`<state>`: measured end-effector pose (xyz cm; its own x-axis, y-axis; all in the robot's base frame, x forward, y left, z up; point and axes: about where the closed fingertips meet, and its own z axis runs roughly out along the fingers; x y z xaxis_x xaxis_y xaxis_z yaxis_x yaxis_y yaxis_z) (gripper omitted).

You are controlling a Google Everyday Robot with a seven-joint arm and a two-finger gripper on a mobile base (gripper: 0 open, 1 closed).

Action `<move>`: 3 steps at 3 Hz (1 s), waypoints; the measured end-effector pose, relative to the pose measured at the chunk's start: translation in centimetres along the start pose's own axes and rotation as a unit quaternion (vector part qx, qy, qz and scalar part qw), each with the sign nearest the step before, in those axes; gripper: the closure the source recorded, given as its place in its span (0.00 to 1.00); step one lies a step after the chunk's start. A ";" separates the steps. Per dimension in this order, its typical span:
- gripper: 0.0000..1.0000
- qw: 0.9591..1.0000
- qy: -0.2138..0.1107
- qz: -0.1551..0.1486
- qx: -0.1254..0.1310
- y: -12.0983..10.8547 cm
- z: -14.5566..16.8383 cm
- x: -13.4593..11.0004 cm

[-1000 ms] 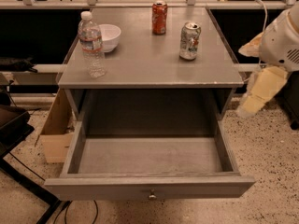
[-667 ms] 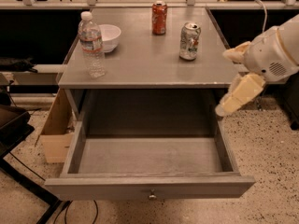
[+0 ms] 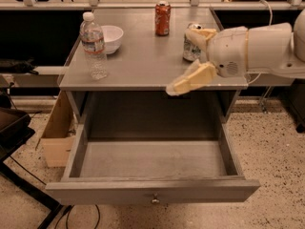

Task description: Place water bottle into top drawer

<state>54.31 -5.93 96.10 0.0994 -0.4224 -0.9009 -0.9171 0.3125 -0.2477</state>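
The water bottle [image 3: 93, 44] stands upright on the left part of the grey table top [image 3: 138, 66], next to a white bowl. The top drawer [image 3: 152, 191] is pulled fully open below the table, and nothing lies in it; its small knob is at the centre of the front panel. My gripper [image 3: 181, 61] reaches in from the right over the table's front right area, well to the right of the bottle. Its two cream fingers [image 3: 193, 79] are spread apart and hold nothing.
A white bowl [image 3: 110, 36] sits just behind the bottle. A red soda can [image 3: 162, 18] stands at the back centre. A silver soda can [image 3: 190, 49] is partly hidden behind my gripper. A cardboard box [image 3: 57, 132] and a black stand [image 3: 12, 128] are on the floor at the left.
My arm has swung left from beside the table's right edge to over its front right area. The bottle, cans and drawer have not moved.
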 end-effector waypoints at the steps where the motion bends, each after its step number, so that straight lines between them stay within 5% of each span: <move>1: 0.00 0.999 -0.053 -0.003 -0.002 0.4 1.9 -3.7; 2: 0.00 0.999 -0.051 -0.003 -0.003 0.5 1.9 -3.6; 3: 0.00 0.999 -0.039 0.012 0.013 -1.5 6.2 -3.5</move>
<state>57.69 0.33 97.44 0.1083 -0.3477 -0.9313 -0.9094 0.3437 -0.2341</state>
